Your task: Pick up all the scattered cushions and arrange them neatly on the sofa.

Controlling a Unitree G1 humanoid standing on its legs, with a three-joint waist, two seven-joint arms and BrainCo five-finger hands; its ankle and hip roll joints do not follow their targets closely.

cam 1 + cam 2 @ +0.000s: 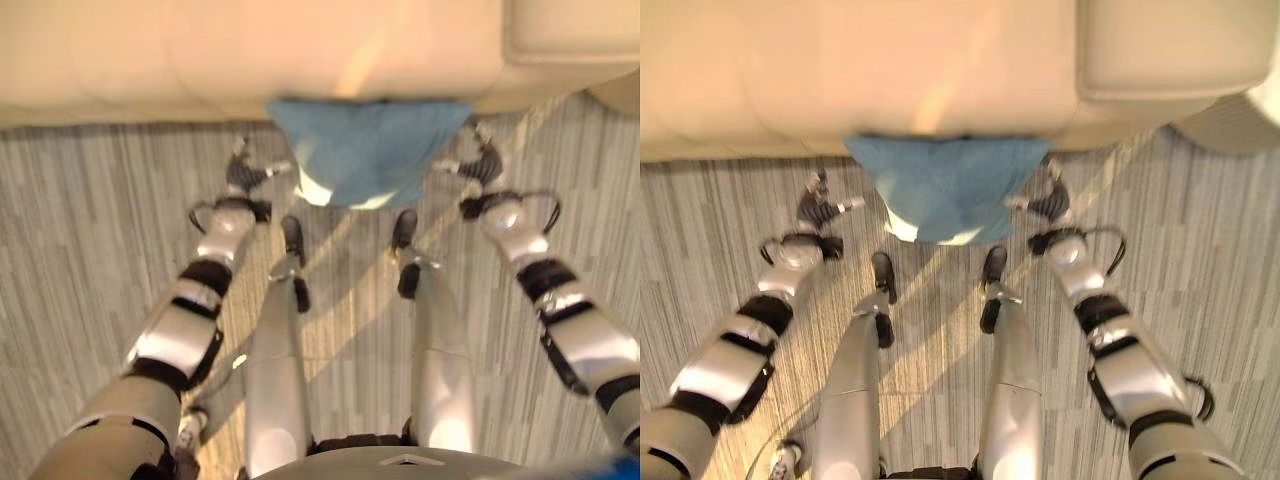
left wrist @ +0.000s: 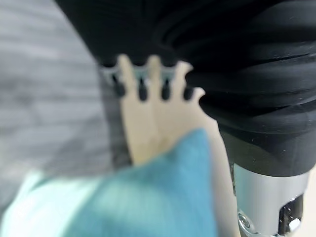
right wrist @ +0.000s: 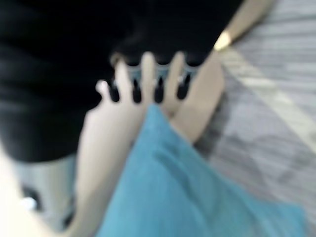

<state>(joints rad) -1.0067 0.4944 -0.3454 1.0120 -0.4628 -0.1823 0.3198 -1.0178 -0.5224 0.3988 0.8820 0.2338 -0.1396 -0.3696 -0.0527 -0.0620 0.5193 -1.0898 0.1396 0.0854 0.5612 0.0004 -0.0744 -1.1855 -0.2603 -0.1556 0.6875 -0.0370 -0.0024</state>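
Observation:
A blue cushion (image 1: 370, 150) with a pale underside stands on the floor, leaning against the front of the beige sofa (image 1: 250, 60). My left hand (image 1: 243, 178) is just off its left edge and my right hand (image 1: 483, 165) just off its right edge. Both are open, thumbs pointing in toward the cushion. In the left wrist view the fingers (image 2: 143, 84) reach straight toward the sofa front beside the blue cushion (image 2: 158, 197). The right wrist view shows straight fingers (image 3: 148, 74) above the cushion (image 3: 187, 197). I cannot tell whether either hand touches the cloth.
The sofa runs across the whole far side, with a second seat section (image 1: 570, 30) at the right. Grey striped flooring (image 1: 90, 250) spreads to both sides of the arms.

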